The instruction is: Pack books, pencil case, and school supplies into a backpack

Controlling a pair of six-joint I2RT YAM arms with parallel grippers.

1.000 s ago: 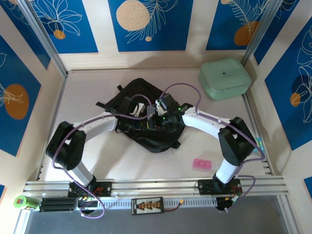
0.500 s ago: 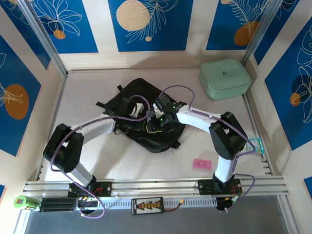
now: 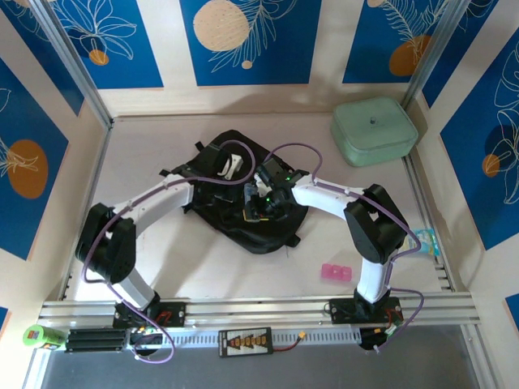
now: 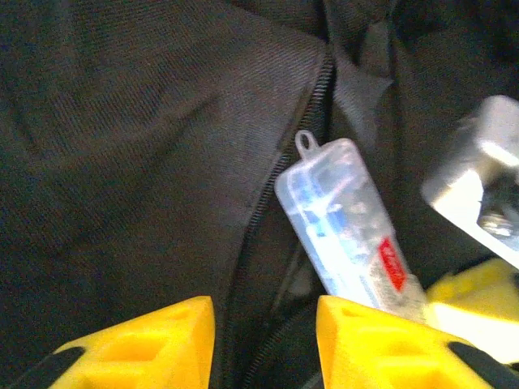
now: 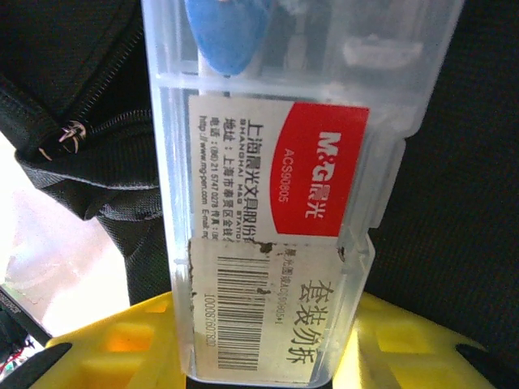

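- Lying in the middle of the table (image 3: pixel 162 154), the black backpack (image 3: pixel 272 233) is of soft woven fabric, and its zip runs open across the top.
- The clear packet (image 5: pixel 276 186) is a flat case of transparent plastic. It has a small hanging loop at one end, a red label with white letters, a barcode and Chinese print. A blue piece is visible inside it.
- The right gripper (image 5: pixel 268 352) is clamped on the labelled end of this packet, with one yellow finger on each side.
- In the left wrist view the packet (image 4: pixel 345 219) stands tilted over the zip opening of the backpack (image 4: pixel 122 146), its loop end up and its other end at the right gripper's yellow fingers.
- The left gripper (image 4: pixel 263 340) has its two yellow fingers apart, and only the zip line shows between them. It holds nothing, and the packet is just beside its right finger.
- From above, both grippers meet over the backpack, the left gripper (image 3: pixel 229 164) on the far side and the right gripper (image 3: pixel 258 203) near the centre.
- A pink block (image 3: pixel 335 272) lies on the table near the right arm's base, well apart from the backpack.
- A teal piece (image 3: pixel 427 241) is at the right edge of the table.
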